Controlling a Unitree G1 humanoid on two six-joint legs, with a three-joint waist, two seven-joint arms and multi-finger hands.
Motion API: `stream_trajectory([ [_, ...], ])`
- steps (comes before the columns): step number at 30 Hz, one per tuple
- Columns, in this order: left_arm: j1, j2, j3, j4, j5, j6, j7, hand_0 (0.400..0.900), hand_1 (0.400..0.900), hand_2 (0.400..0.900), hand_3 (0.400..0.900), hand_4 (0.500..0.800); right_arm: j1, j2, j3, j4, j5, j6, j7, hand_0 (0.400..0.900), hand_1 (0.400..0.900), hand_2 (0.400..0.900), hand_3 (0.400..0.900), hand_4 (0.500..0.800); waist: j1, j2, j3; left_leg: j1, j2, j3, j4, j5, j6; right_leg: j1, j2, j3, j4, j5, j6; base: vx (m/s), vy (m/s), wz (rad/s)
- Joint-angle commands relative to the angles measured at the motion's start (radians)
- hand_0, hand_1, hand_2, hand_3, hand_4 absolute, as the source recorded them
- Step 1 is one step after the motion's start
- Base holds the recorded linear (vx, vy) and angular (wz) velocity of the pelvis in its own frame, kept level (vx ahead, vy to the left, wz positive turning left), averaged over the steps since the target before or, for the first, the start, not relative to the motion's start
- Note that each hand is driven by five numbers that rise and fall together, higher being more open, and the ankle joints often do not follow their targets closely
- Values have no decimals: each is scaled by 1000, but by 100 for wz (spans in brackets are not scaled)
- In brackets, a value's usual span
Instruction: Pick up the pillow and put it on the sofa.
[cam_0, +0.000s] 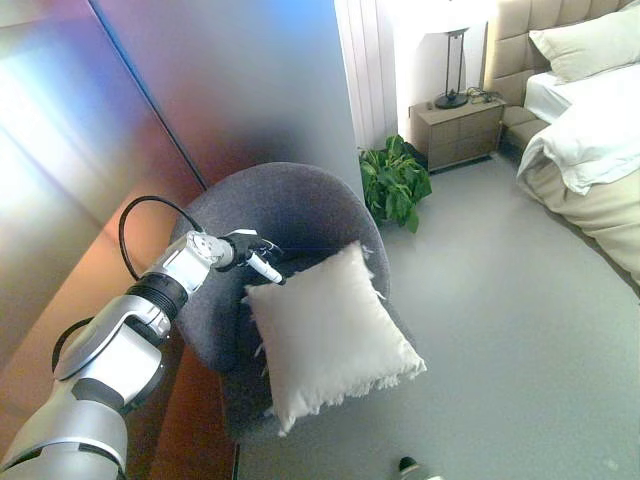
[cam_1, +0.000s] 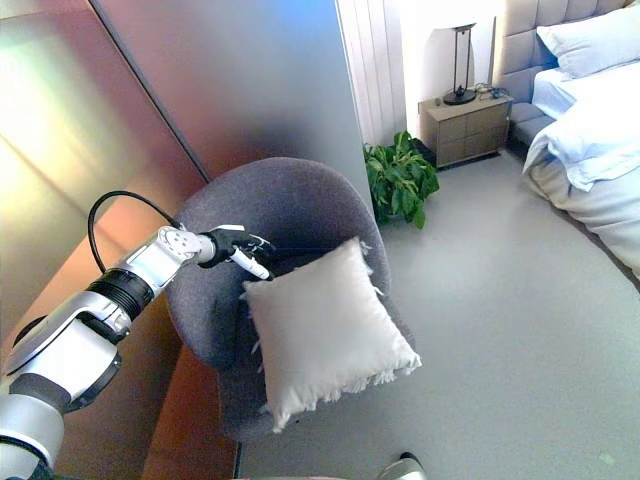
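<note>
A cream fringed pillow leans on the seat of a dark grey round armchair, one corner hanging over the seat's front edge. My left hand reaches over the chair just above the pillow's upper left corner. Its fingers are stretched out and relaxed and hold nothing. In the right eye view the hand is a little clear of the pillow. My right hand shows in no view.
A shiny wall panel stands behind the chair. A green potted plant is right of the chair. A wooden nightstand with a lamp and a bed with white bedding stand at the far right. Grey floor lies to the right.
</note>
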Motion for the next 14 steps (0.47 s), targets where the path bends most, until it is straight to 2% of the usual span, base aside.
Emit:
stream_trajectory([
  [1, -134, 87, 105, 51, -10, -23, 60, 900, 900, 900, 900, 800, -1, 18, 40, 54, -16, 0, -6, 900, 900, 900, 900, 800, 39, -46, -42, 9, -51, 6, 39, -51, -8, 25, 17, -60, 11, -53, 91, -36, -39, 2],
  [4, -128, 100, 110, 47, -15, -32, 47, 900, 900, 900, 900, 800, -1, 28, 46, 56, -13, -9, -5, 900, 900, 900, 900, 800, 49, -57, -45, 9, -47, -1, 38, -50, -8, 29, 20, -64, 10, -53, 89, -34, -24, 2],
  [14, -67, 112, 154, -26, -141, -71, 11, 900, 900, 900, 900, 800, -2, 53, 72, 38, -47, -38, -4, 900, 900, 900, 900, 800, 88, -91, -53, 9, -38, -29, 26, -41, -8, 40, 25, -88, 7, -55, 79, -56, 15, 2],
])
